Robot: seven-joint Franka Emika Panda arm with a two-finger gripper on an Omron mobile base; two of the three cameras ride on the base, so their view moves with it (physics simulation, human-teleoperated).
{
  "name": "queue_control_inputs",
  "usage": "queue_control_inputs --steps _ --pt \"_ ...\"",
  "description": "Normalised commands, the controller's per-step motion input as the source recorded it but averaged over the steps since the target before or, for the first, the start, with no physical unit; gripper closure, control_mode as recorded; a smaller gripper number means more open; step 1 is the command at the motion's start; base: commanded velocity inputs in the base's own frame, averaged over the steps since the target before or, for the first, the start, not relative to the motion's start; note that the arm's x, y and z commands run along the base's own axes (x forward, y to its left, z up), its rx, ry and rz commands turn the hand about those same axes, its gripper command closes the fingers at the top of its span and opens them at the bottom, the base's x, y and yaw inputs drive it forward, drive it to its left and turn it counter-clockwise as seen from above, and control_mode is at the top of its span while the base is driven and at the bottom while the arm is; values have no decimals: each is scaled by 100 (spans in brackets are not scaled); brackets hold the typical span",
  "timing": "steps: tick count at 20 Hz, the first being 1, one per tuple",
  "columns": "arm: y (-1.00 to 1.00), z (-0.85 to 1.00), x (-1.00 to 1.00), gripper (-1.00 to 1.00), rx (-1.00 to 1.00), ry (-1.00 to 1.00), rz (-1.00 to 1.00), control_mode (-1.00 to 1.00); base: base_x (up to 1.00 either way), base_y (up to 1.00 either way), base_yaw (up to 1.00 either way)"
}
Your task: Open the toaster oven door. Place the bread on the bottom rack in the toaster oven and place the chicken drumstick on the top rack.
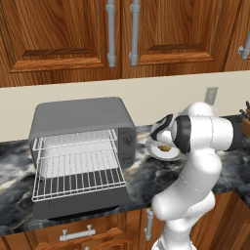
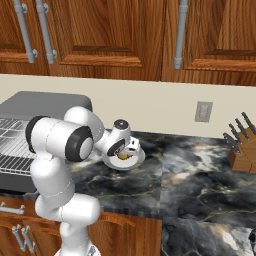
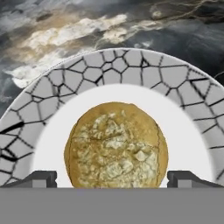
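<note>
1. The end effector [image 3: 112,179] is poised right over the bread [image 3: 116,146], jaws spread wide with nothing between them. In the hand view one dark fingertip [image 3: 37,178] sits at 9 o'clock of the roll and the other at 3 o'clock, both clear of its crust.

2. This is the relation that matters: the roll lies dead ahead of the end effector, centred in the gap. It is round, so it has no long axis to line up with. My read is that a straight advance and a squeeze should do it.

3. The bread rests in the white middle of a plate [image 3: 109,65] with a cracked-tile rim, on the dark marble worktop [image 2: 200,165].

4. From the left base view, the plate [image 1: 171,155] sits at 3 o'clock of the toaster oven [image 1: 78,117], just beside its knob side.

5. The oven door [image 1: 73,207] is folded down flat. The top rack [image 1: 75,139] and the bottom rack [image 1: 78,176] are both bare.

6. I'd judge the door step done, with the bread pickup now in hand.

7. The drumstick I cannot pick out here.

8. Risk, as I see it: a smooth roll could slip if pinched off-centre.
</note>
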Motion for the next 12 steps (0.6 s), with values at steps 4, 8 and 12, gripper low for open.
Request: queue_control_inputs --steps 4,8,12 --pt "-1 -8 16 -100 0 0 0 -100 0 0 0" --pt "0 -14 8 -100 0 0 0 -100 0 0 0" --pt "0 -13 4 -100 0 0 0 -100 0 0 0"
